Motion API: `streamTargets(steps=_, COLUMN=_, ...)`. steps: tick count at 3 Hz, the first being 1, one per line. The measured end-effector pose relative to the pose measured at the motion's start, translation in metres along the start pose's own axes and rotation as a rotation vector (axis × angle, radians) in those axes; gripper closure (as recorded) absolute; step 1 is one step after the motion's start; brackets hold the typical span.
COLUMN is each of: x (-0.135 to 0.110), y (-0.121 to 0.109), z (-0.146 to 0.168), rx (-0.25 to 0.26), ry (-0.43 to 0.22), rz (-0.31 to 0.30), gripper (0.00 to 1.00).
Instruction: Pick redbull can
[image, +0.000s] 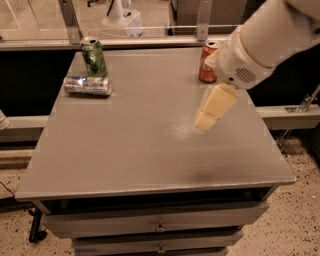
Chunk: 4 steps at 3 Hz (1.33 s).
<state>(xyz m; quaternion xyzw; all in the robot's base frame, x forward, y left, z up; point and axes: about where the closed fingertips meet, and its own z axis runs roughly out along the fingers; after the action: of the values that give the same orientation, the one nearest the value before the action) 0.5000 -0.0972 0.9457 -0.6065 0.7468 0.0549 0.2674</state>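
Note:
The redbull can (87, 85), slim, silver with blue patches, lies on its side near the far left of the grey table (125, 150). A green can (93, 57) stands upright just behind it. A red Coca-Cola can (207, 62) stands at the far right, partly hidden by my arm. My gripper (204, 121) hangs over the right middle of the table, well to the right of the redbull can, with cream-coloured fingers (215, 107) pointing down and left.
My white arm (265, 40) reaches in from the upper right. The table has drawers (160, 227) under its front edge. A rail and glass partition (135, 42) run behind the table. Speckled floor lies to the right.

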Motion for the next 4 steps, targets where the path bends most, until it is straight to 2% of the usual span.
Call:
streamTargets(steps=1, x=-0.045, y=-0.007, z=0.051, rx=-0.004, ry=-0.109, rz=0.01, gripper=0.0)
streamTargets(steps=2, x=-0.089, y=-0.013, z=0.088, rx=-0.012, ry=-0.21, rz=0.07, gripper=0.0)
streamTargets(steps=4, x=-0.098, y=-0.012, z=0.093, rx=-0.003, ry=-0.231, rz=0.054, gripper=0.0)
